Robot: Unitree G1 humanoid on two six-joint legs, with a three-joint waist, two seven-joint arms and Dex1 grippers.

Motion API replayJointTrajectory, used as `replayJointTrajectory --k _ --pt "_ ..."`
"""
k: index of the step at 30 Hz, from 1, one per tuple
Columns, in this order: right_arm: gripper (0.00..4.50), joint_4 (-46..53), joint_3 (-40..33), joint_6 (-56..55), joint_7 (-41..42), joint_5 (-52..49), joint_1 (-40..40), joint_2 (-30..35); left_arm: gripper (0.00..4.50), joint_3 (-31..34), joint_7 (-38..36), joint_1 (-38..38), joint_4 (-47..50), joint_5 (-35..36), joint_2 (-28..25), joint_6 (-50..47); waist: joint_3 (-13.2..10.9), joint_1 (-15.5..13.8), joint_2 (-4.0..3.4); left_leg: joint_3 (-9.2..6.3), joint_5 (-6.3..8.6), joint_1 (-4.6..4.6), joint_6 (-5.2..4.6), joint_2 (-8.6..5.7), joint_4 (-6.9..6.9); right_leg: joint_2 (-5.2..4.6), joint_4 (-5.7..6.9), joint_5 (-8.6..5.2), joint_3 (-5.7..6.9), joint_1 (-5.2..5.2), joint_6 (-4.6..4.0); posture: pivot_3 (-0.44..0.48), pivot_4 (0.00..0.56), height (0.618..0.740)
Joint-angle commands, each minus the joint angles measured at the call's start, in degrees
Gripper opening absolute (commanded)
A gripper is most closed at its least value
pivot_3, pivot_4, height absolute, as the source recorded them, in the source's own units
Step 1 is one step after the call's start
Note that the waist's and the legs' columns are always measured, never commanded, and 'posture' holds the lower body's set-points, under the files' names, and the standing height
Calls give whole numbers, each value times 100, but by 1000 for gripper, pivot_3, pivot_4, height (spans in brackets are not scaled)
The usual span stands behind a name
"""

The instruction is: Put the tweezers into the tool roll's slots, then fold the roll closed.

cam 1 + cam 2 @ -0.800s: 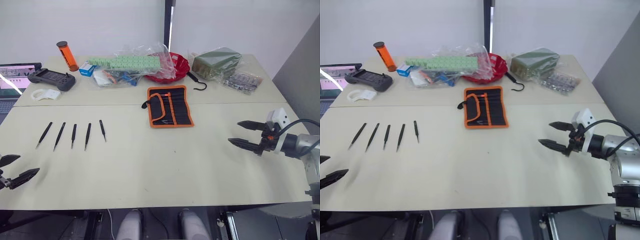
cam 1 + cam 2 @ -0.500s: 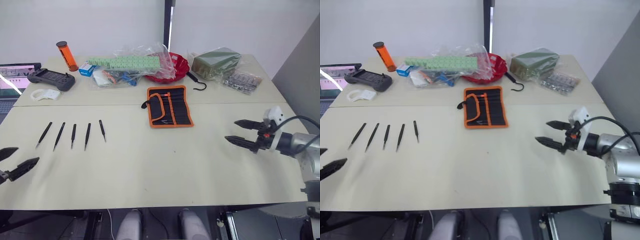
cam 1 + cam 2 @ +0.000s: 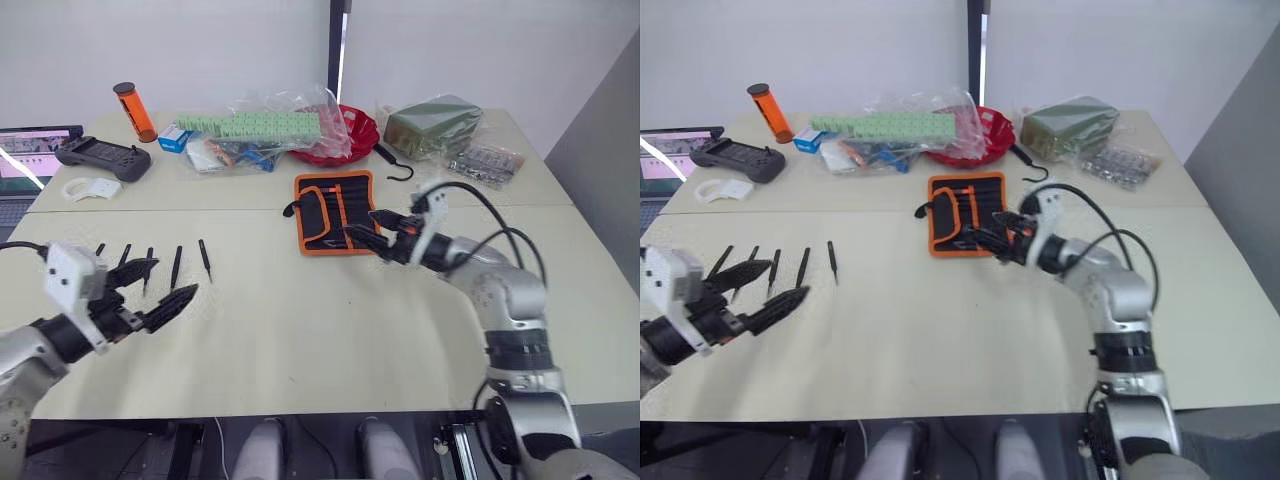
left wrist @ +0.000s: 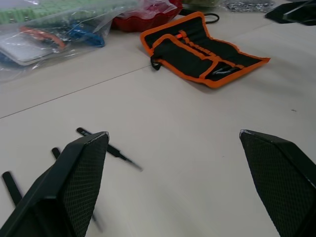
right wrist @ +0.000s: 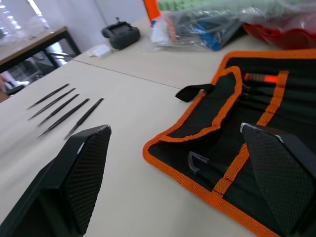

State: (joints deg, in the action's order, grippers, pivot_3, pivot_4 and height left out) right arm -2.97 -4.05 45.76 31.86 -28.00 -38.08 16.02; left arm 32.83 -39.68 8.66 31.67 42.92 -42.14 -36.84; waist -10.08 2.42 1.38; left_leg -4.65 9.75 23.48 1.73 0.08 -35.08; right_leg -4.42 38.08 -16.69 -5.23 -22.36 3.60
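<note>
The left gripper (image 3: 150, 290), jaws spread wide and empty, is hovering right by the tweezers (image 3: 176, 270), probably lying lengthwise away from it, while the right gripper (image 3: 370, 229), also spread, is hanging over the tool roll (image 3: 338, 212).

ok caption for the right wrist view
Open right gripper over the unrolled tool roll, five tweezers lying beyond.

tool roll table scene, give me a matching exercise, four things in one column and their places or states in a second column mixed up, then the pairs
Things:
1. tool roll
2. tweezers
3. right gripper
4. orange tube

Places or states:
A. upright at the table's far left
B. open, at the roll's near right corner
C. unrolled flat, mid table
D. lying in a row by the left gripper

Pairs: 1-C, 2-D, 3-B, 4-A
</note>
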Motion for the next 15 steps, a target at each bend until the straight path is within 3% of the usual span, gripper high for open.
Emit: replayJointTrajectory --k 1,3,6,10,15 --pt "4470 -105 -40 764 -850 -3 -222 -458 4500 -229 214 -233 284 8 20 60 3 6 4 -2 0 -4 0 0 2 0 2 2 1 2 -3 0 150 740" --pt "4470 -194 -123 869 -1026 -92 -291 -724 4500 -195 410 -474 303 384 208 -13 3 8 3 -2 0 -2 1 0 5 2 1 3 1 -2 -4 0 150 740" --pt "4470 -437 -391 766 -1303 -301 -359 -1324 4500 -540 446 -660 405 344 199 -91 4 14 6 -6 1 2 1 0 5 3 2 3 6 -3 -6 0 150 740" --pt "4470 -743 -423 505 -1408 -186 -449 -1553 4500 -1028 448 -564 161 -379 -74 19 3 25 5 -5 0 -1 1 -1 7 3 2 4 6 -3 -6 0 150 740" --pt "4470 -1112 -524 122 -1507 -140 -579 -1701 4500 -1084 429 -647 59 -329 91 123 3 24 5 -6 0 -1 1 0 10 4 0 4 11 -2 -6 0 150 740"
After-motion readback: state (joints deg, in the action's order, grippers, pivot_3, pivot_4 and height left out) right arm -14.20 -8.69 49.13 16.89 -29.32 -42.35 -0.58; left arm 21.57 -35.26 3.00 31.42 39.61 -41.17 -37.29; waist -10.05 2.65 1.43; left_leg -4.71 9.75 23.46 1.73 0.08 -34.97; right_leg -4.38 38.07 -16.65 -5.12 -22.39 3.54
